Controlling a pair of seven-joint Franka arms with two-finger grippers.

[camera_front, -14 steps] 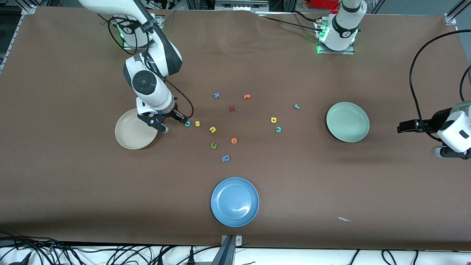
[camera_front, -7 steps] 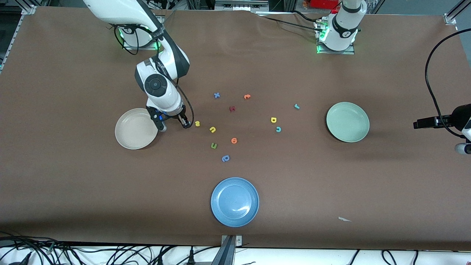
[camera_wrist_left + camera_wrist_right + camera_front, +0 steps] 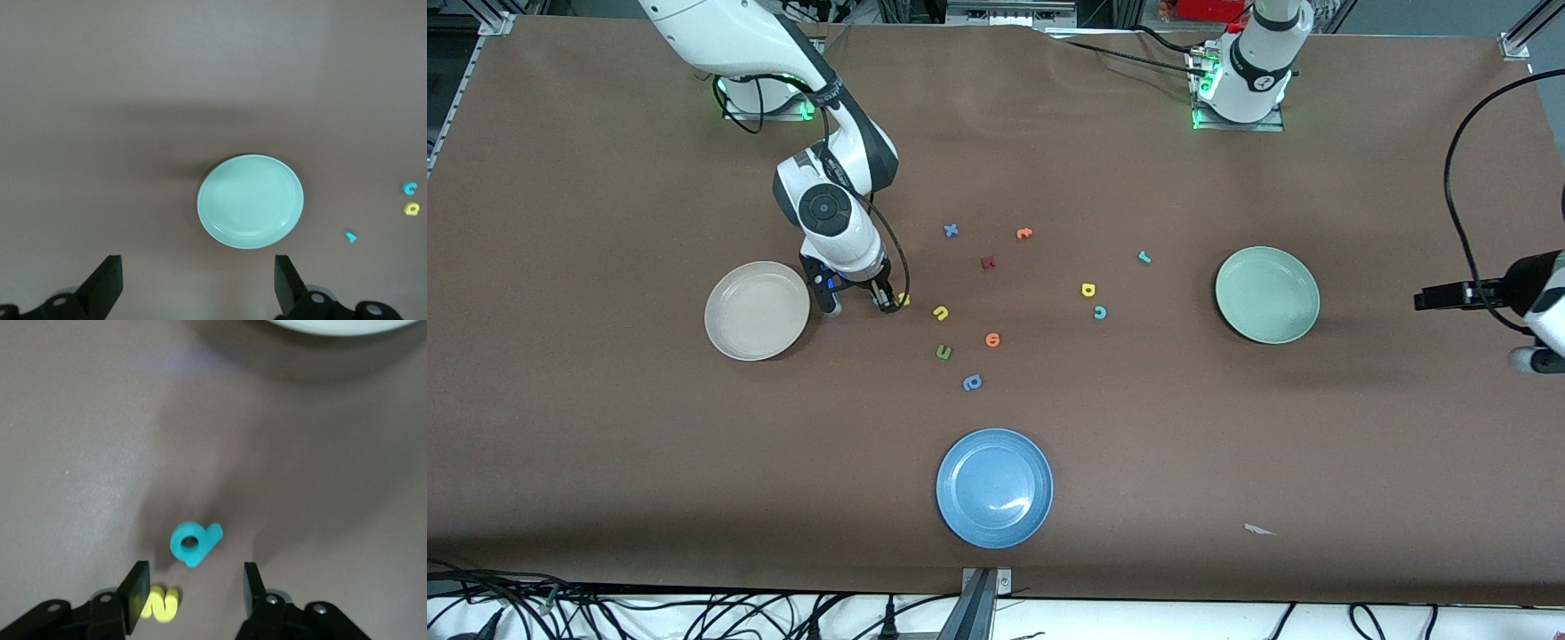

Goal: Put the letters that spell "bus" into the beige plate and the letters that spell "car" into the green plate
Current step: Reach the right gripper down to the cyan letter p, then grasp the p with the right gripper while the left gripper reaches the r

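Note:
My right gripper [image 3: 860,307] is low over the table between the beige plate [image 3: 756,311] and the letters. It is open. In the right wrist view the teal "b" [image 3: 194,543] lies just ahead of the gripper [image 3: 193,590], and the yellow "s" [image 3: 160,603] touches one finger [image 3: 137,589]. The arm hides the "b" in the front view. The yellow "u" [image 3: 941,312] lies beside them. The yellow "a" [image 3: 1088,289], teal "c" [image 3: 1100,312] and teal "r" [image 3: 1144,258] lie loose toward the green plate [image 3: 1267,295]. My left gripper [image 3: 197,287] waits open and empty, high at its end of the table.
A blue plate [image 3: 994,487] sits near the front camera. Other loose letters: green [image 3: 944,353], orange [image 3: 992,339], blue [image 3: 972,382], blue "x" [image 3: 951,230], orange [image 3: 1024,234], dark red [image 3: 988,262]. A paper scrap [image 3: 1259,530] lies near the front edge.
My right gripper has moved off the beige plate's rim toward the letters and now covers the teal "b"; its fingers have narrowed. The left arm shifted a little at the table's end.

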